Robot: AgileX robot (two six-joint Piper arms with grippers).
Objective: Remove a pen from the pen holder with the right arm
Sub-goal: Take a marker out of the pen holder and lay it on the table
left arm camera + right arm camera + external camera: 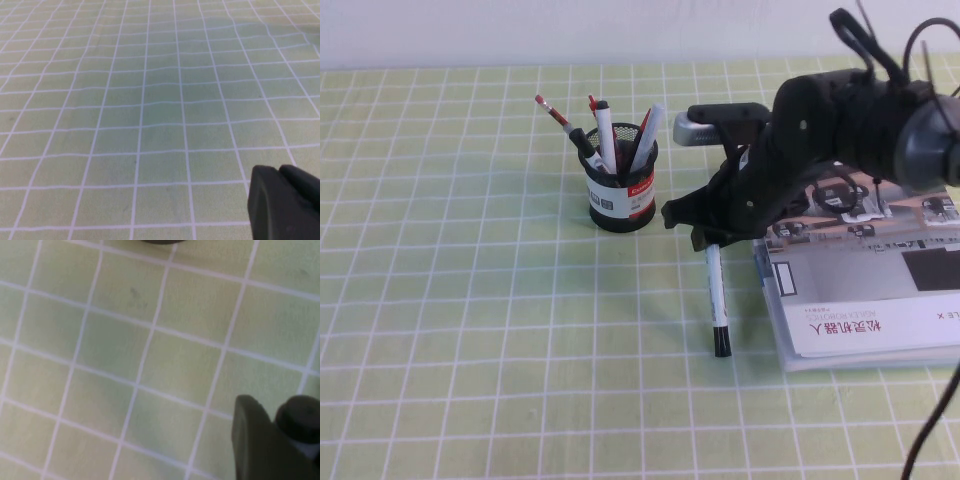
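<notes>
Desk cloth [470, 330]: matt green fabric. Pen holder [620, 205]: black metal mesh. Pen [717, 295] in right tool [710, 238]: smooth white plastic. Booklet [880, 300] beside tool: glossy paper.

I saw the pen holder [620, 195], a black mesh cup with a white label, standing upright on the counter [470, 330]. Other pens [608, 135] with white barrels and red or black ends leaned out of its top. One pen [717, 300], white-barrelled with a black cap, was outside the holder, just to its right and not touching it. My right claw [708, 240] was clamped on its upper end. The capped end pointed down towards me, close to the counter, and I couldn't tell whether it touched.
</notes>
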